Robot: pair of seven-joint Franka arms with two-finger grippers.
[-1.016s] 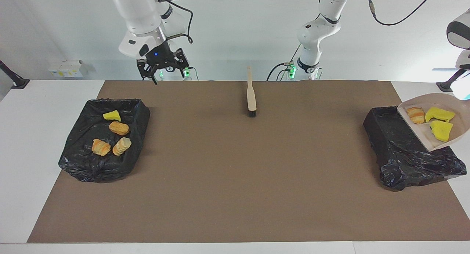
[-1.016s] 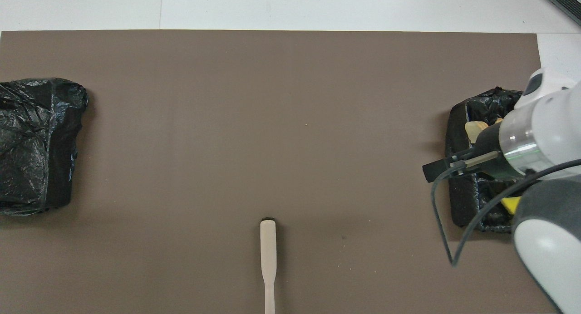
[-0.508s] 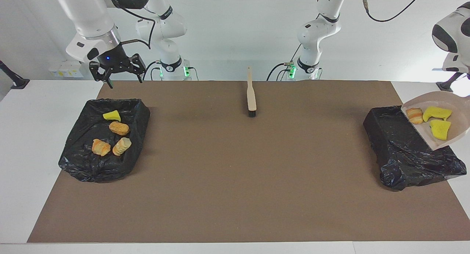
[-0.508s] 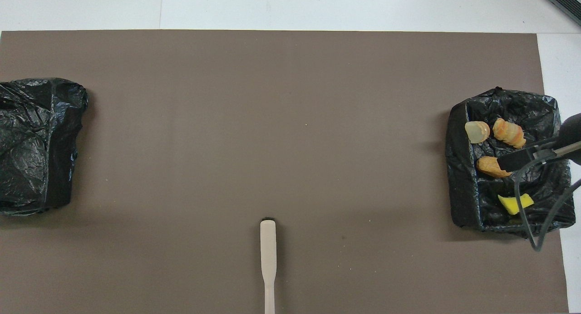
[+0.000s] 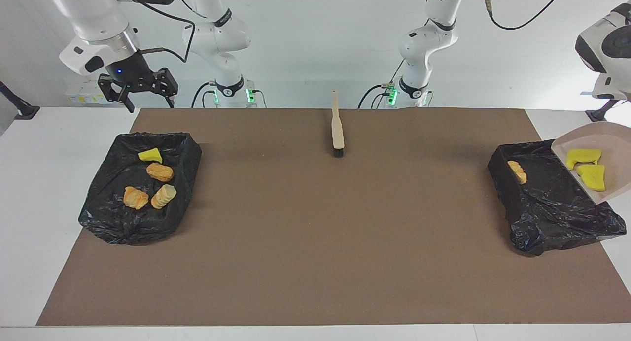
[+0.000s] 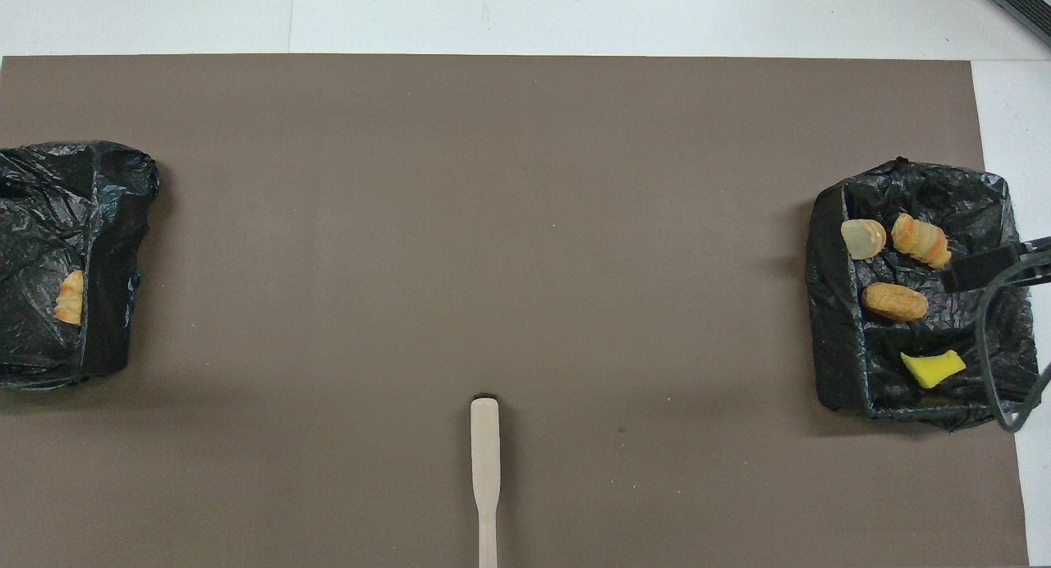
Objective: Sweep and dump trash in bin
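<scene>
Trash (image 5: 584, 166) sliding from the dustpan (image 5: 616, 153) into the bin (image 5: 547, 208)
Light, soft pieces; left end effector, out of view, clenched on the dustpan handle; right end effector (image 5: 138, 87) released, waiting over the surface.

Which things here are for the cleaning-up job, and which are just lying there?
For the job:
- dustpan, tilted over a bin, two yellow chunks inside
- bread lump in that bin
- bin holding four pieces
- brush

Lying about:
- brown mat
</scene>
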